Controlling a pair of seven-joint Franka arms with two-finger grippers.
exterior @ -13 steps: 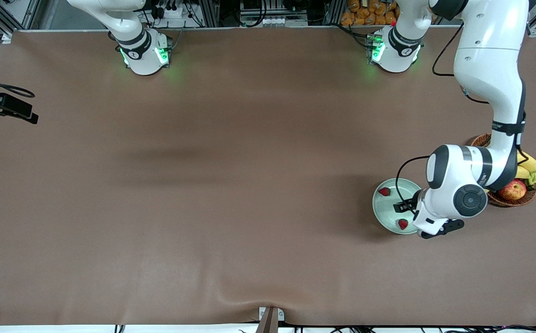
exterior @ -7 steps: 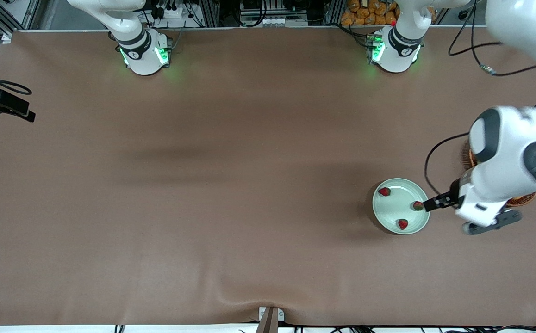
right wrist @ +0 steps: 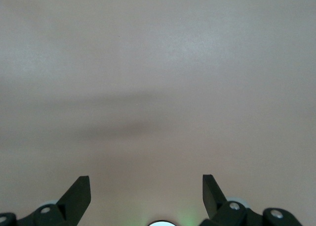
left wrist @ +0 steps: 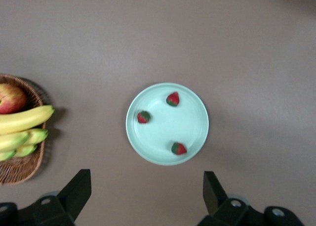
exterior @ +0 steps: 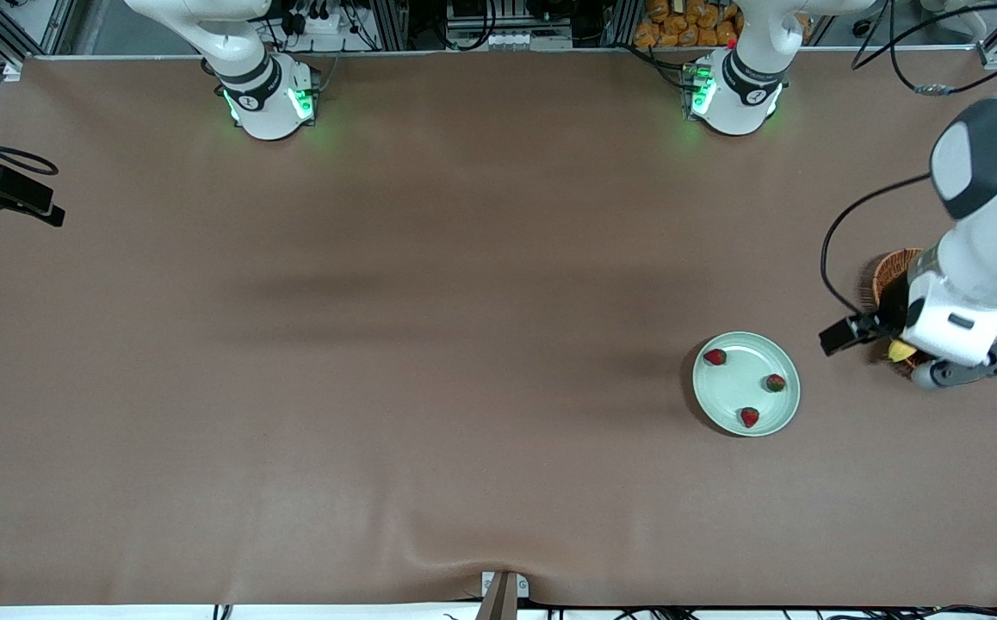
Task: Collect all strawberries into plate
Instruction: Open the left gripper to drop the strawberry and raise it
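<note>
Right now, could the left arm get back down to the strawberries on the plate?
Probably yes: the left gripper is open, above the table beside the plate, and nothing covers the strawberries.

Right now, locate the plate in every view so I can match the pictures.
Front view: the plate lies toward the left arm's end of the table, three strawberries on it, beside the basket.
Left wrist view: the plate sits mid-picture between the open left gripper's fingers, well below them.
Right wrist view: not in it; only bare table.
Shared landmark: the basket beside the plate, in the front and left wrist views.
</note>
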